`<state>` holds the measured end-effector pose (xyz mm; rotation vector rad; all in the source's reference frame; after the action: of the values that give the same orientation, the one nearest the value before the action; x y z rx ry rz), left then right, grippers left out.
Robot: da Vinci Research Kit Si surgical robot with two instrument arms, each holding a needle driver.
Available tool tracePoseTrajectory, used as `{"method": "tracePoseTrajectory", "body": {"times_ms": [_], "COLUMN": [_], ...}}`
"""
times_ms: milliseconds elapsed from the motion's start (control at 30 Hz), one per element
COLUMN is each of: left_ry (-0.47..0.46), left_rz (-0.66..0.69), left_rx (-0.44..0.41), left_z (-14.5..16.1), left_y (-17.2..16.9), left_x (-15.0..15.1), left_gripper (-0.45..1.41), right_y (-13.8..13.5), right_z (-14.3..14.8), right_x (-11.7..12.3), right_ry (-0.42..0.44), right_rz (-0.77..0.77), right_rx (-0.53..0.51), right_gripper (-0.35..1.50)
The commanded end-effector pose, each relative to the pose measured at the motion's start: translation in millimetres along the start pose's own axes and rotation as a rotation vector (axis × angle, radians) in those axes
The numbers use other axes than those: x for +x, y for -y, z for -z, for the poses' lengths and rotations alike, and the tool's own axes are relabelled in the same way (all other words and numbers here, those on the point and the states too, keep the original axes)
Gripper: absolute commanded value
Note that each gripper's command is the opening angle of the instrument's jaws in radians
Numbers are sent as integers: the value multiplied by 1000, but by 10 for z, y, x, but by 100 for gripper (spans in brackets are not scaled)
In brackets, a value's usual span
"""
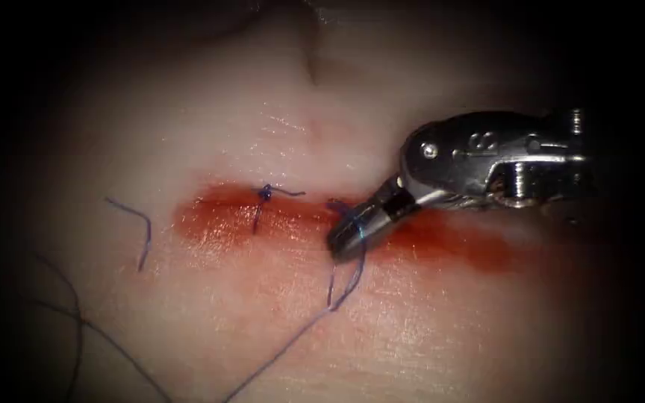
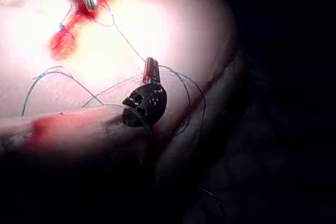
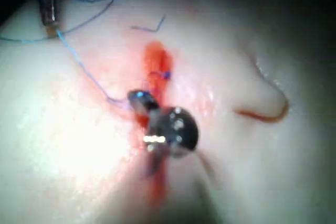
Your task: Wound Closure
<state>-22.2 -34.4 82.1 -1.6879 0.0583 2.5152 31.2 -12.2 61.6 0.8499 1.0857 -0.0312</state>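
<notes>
Holding the thread (image 1: 352,276) at the cut (image 1: 442,239), your right end effector (image 1: 349,237) has its jaws closed, and the blue strand runs out from under the tip as a small loop on the tissue (image 1: 412,328) below the cut, then trails away toward the lower left. In the left wrist view your left end effector (image 2: 151,70) stands well apart from the wound with its jaws together on the same thread, which goes taut from there up toward the right tool. The needle I cannot make out, so I cannot tell you where it lies or whether it sits in the tissue. One finished stitch (image 1: 264,195), with short tails, crosses the cut to the left of your right tool, and a loose cut end of thread (image 1: 139,227) lies further left, beyond the end of the cut. Red fluid (image 1: 479,250) is pooled along the line of the cut.

By my judgement the thread is thin, limp and slick where the fluid wets it; grip it squarely between the pads and keep tension gentle, since it may fray or slip. The tissue looks soft and yielding, likely to tear if pulled hard at the edge. No readable writing or brand shows, apart from unclear markings on the right tool's wrist housing.
</notes>
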Motion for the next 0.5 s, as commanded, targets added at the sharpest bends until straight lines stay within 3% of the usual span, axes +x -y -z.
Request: {"method": "tracePoseTrajectory", "body": {"times_ms": [33, 500], "left_ry": [0, 1], "left_rz": [9, 34], "left_rx": [-7, -29], "left_z": [-5, 23], "left_y": [-18, -74], "left_x": [-2, 7], "left_gripper": [-45, -45], "right_y": [-10, -35], "right_z": [-2, 14], "right_x": [-5, -9], "right_ry": [2, 52], "right_rz": [5, 39], "right_rx": [-6, -52], "right_gripper": [-35, -35]}}
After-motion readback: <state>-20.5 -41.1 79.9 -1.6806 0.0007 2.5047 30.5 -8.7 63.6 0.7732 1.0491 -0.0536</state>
